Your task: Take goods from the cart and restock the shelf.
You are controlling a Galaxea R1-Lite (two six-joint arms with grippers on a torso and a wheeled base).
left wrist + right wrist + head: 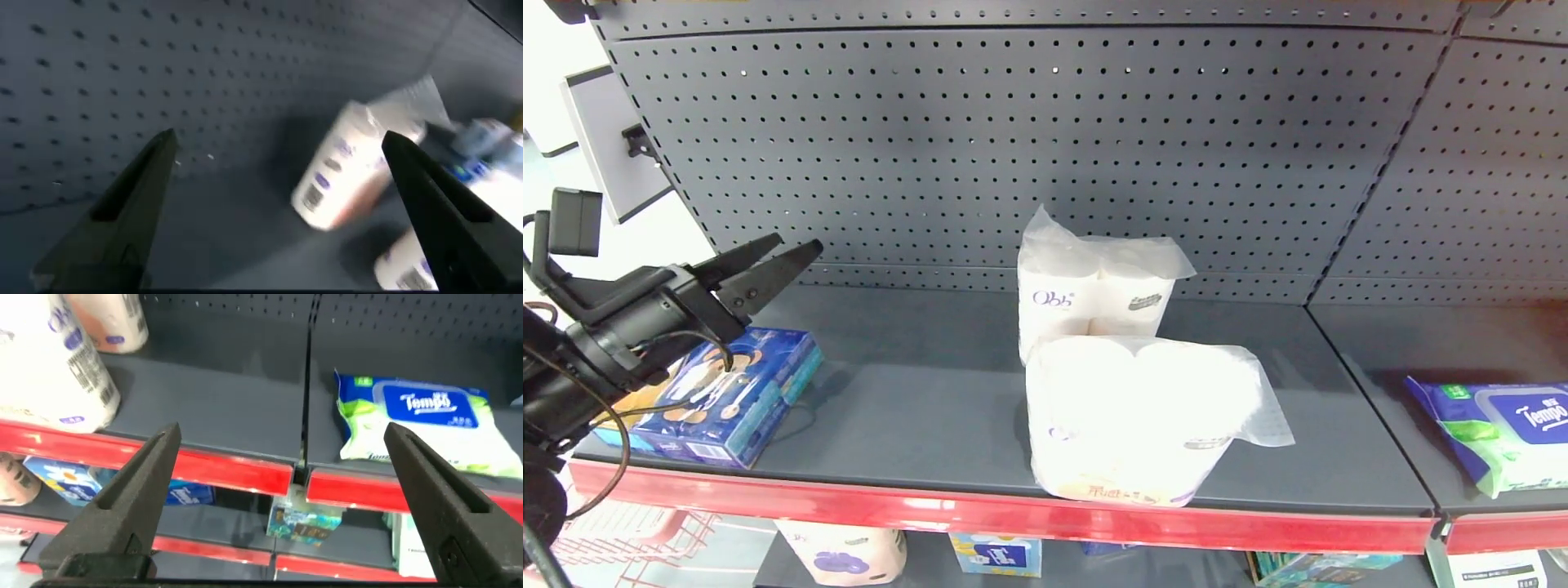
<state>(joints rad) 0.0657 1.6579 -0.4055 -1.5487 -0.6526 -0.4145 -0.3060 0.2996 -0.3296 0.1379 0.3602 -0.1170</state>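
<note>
The left pincer (pixel 796 243) hangs spread and empty over the left part of the shelf (pixel 915 408), its fingers wide apart and nothing between them. Just below it, at about 6 o'clock in the head view, a blue box (pixel 727 396) lies flat at the front left corner of the shelf. The right pincer (pixel 282 433) is also spread and empty. It stands before the red front edge of the shelf, near a pack of wet wipes (pixel 417 420).

From the left pincer toward 3 o'clock, two packs of paper rolls stand in the middle of the shelf. The front pack (pixel 1135 416) is at the front edge and the rear pack (pixel 1094 286) is a little way behind it, near the back wall. At 7 o'clock, under the shelf edge, red wire of the cart (pixel 645 531) shows.

I judge that the packs of rolls are light and soft, and they will give way under pressure. Their thin film looks slippery and has loose flaps. It is better to take such a pack across its body, around one roll, not by the film. The blue box seems stiff and light, so its long sides are the good place to hold.
</note>
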